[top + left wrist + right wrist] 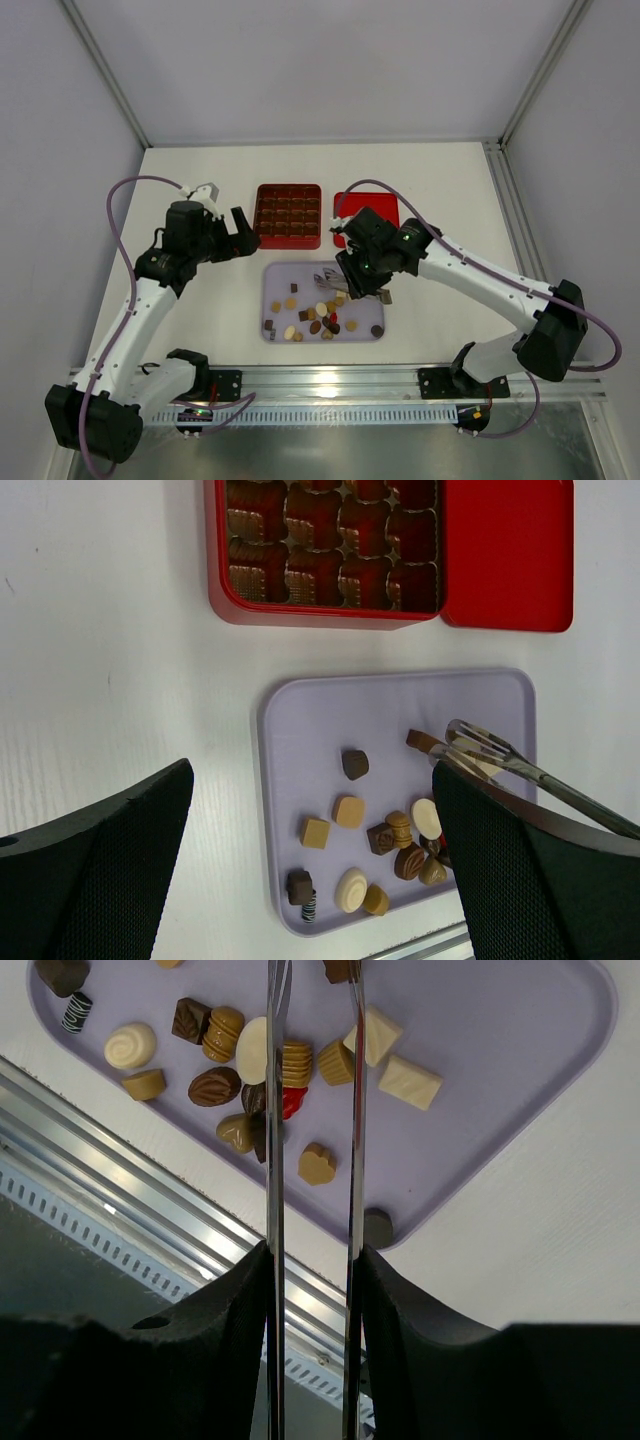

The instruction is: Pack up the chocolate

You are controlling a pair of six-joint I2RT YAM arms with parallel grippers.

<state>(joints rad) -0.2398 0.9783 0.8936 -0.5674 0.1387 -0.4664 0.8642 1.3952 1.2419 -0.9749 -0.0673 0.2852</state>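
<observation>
While the left gripper [312,780] gapes wide, the right gripper [312,1260] clamps tweezers [275,1110] whose tips meet a brown piece [421,741]; pinched or not, I cannot tell. The chocolate [349,811] lies toward the lilac tray's [400,695] far edge.

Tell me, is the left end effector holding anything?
No, the left end effector stands wide open, with nothing between its fingers.
</observation>
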